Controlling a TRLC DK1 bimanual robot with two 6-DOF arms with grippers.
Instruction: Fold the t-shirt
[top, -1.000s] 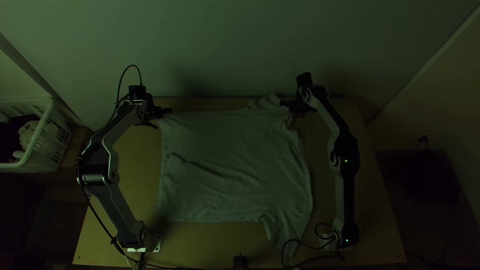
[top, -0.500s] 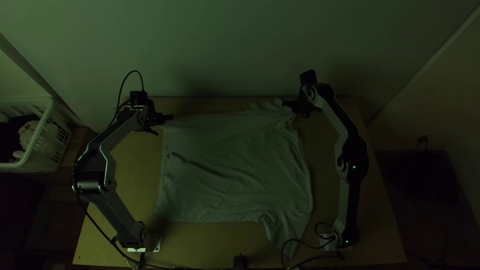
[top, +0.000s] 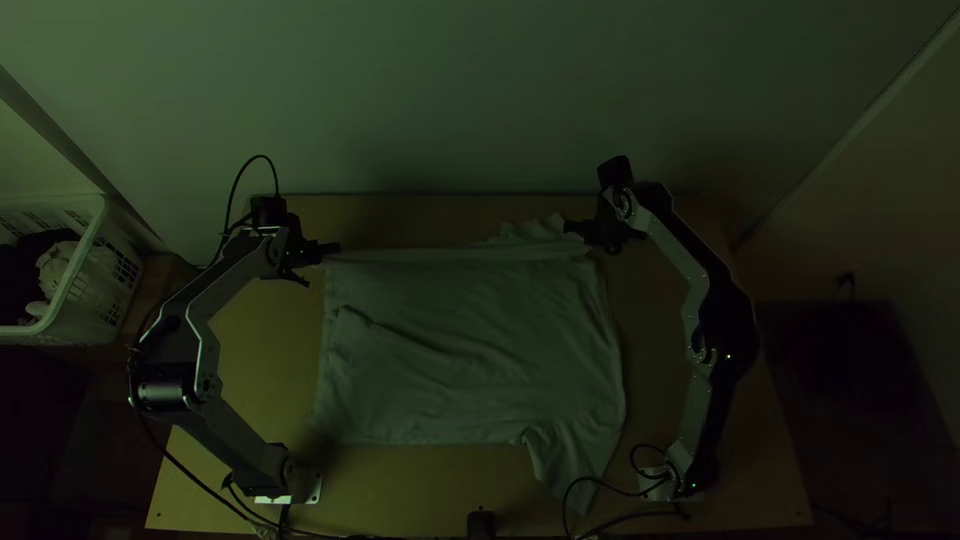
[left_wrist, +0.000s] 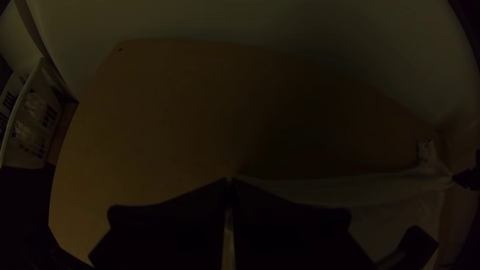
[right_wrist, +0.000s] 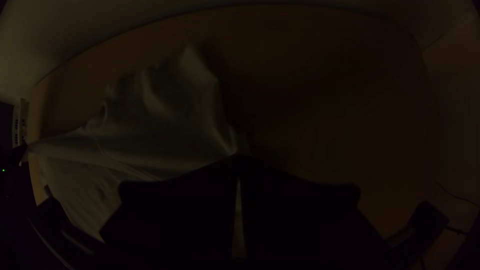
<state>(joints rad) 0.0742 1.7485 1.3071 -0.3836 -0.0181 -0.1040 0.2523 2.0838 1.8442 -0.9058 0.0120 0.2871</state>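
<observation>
From where I stand, the first lengthwise fold looks in hand: the pale, thin cloth t-shirt (top: 470, 350) lies mostly spread on the light wooden table (top: 400, 485), its far edge drawn fairly straight between the two sets of jaws. The left arm's black, wide-fingered gripper (left_wrist: 230, 181) is closed on one far corner; the matching right gripper (right_wrist: 239, 156) pinches the cloth near the upper sleeve (top: 535, 228), which spills rumpled beyond its tips. The other sleeve (top: 570, 460) trails on the arm-base side of the right jaws, still to be tucked. Next, I'd judge, both grippers must carry that edge together toward the arm bases, evenly, or the fold will skew and the loose sleeve bunch.
</observation>
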